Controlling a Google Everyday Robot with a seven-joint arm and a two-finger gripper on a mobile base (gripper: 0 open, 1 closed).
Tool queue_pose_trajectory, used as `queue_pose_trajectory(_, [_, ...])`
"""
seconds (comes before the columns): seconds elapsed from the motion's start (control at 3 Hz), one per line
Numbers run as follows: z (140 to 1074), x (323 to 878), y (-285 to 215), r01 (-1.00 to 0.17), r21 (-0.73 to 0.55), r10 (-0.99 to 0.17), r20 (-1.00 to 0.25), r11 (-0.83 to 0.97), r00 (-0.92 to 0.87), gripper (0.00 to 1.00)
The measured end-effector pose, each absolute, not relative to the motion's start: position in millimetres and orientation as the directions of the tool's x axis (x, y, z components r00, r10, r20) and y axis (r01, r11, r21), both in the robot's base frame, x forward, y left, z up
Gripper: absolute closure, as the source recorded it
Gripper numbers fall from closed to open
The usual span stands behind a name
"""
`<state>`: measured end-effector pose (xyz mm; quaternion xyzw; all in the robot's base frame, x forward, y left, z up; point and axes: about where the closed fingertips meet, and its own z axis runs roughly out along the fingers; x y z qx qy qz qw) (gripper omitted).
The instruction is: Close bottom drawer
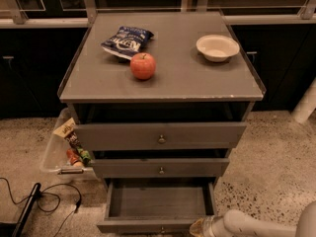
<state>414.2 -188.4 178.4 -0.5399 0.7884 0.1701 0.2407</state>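
Note:
The bottom drawer (158, 201) of the grey cabinet (163, 78) stands pulled out, its shallow grey box empty, its slim front (143, 226) at the frame's lower edge. Above it are the middle drawer front (160, 168) and the top drawer front (159, 135), each with a small round knob. My gripper (198, 228) reaches in from the lower right on a white arm (256, 225) and sits at the right end of the bottom drawer's front, touching or very close to it.
On the cabinet top lie a red apple (143, 65), a blue chip bag (127, 40) and a white bowl (217, 47). A clear bin with snacks (64, 149) stands left of the cabinet. A black cable (44, 201) lies on the speckled floor.

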Motion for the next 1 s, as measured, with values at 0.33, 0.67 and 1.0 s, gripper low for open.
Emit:
queue_pose_trajectory(0.33, [178.4, 414.2, -188.4, -0.933, 0.008, -0.769, -0.563, 0.359, -0.301, 0.58])
queue_pose_trajectory(0.67, [178.4, 414.2, -188.4, -0.933, 0.008, -0.770, -0.563, 0.359, -0.301, 0.35])
queue_pose_trajectory(1.0, [174.9, 418.3, -188.9, -0.934, -0.001, -0.778, -0.555, 0.356, -0.296, 0.12])
